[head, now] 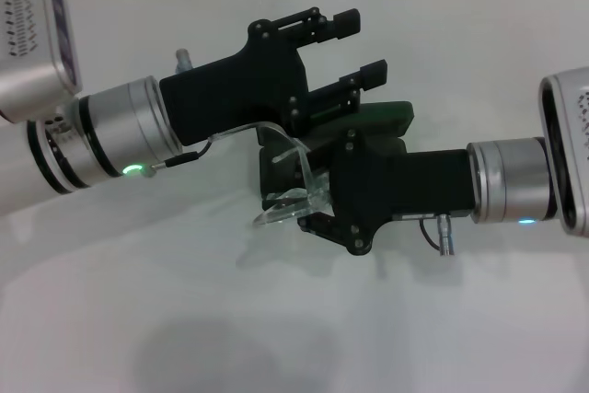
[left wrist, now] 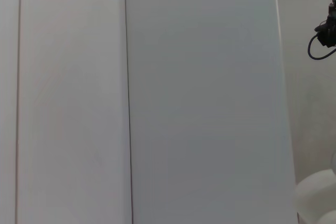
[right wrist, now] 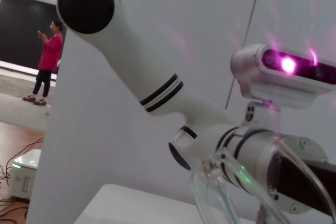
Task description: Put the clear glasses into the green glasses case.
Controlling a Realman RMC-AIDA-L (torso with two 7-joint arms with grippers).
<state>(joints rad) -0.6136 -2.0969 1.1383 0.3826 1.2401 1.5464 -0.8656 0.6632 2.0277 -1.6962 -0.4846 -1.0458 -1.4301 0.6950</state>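
Head view: right gripper [head: 293, 204] has its fingers clamped on the transparent wraparound plastic glasses [head: 285, 200], lifted off the white counter [head: 294, 319], just in front of the dark green hard case [head: 391, 119], which is mostly hidden behind both wrists. Left gripper [head: 354, 43] hovers over the case, fingers spread, empty, probably there to steady it for insertion.

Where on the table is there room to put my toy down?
The table is bare in front, nearer the robot than both arms. The middle is crowded: the glasses, the case and both pincers meet there.
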